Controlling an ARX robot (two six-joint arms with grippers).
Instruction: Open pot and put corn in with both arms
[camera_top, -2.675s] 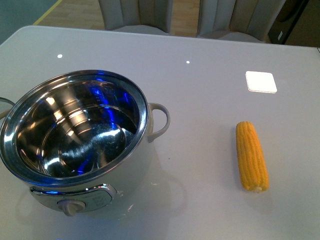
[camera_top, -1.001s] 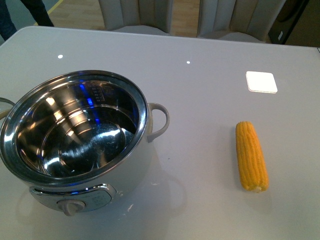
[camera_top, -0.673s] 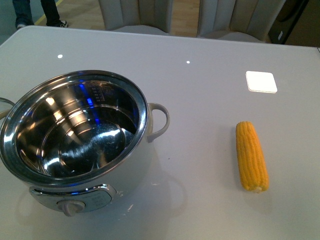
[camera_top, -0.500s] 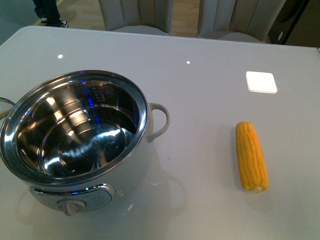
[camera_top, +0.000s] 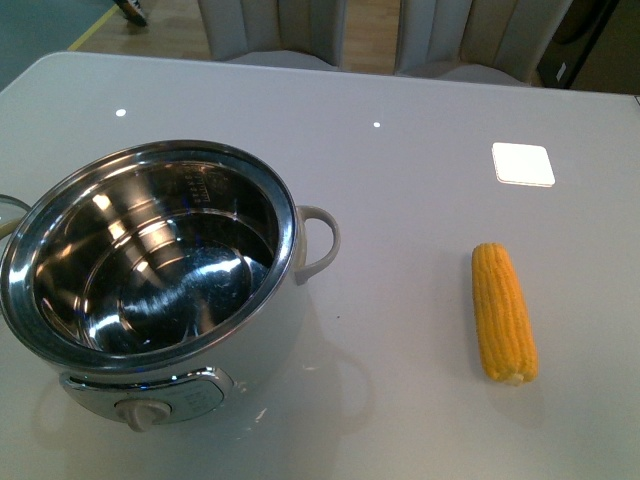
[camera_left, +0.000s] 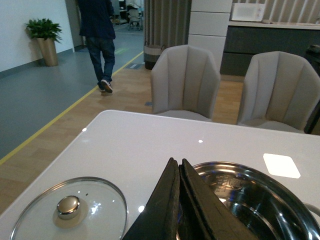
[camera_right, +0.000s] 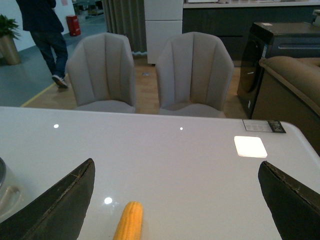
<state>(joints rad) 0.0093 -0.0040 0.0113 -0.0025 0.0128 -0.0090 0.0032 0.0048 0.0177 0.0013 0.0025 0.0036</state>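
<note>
Lying on the counter (camera_top: 420, 190), the corn (camera_top: 504, 312) is seen well apart from the uncovered pot (camera_top: 190, 250), beside which a glass lid (camera_left: 70, 212) is set. The left end effector (camera_left: 178, 163) is pressed closed; the right end effector (camera_right: 175, 166) is spread wide.

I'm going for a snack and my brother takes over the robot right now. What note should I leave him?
Left gripper: shut, empty, close to the pot.
Right gripper: open, empty, not touching the corn.
Pot: open, nothing inside. Its glass lid lies flat on the table beside it.
Corn: lying on the table, apart from the pot.
Done: lid is off.
Left: grab the corn and put it in the pot.
</note>
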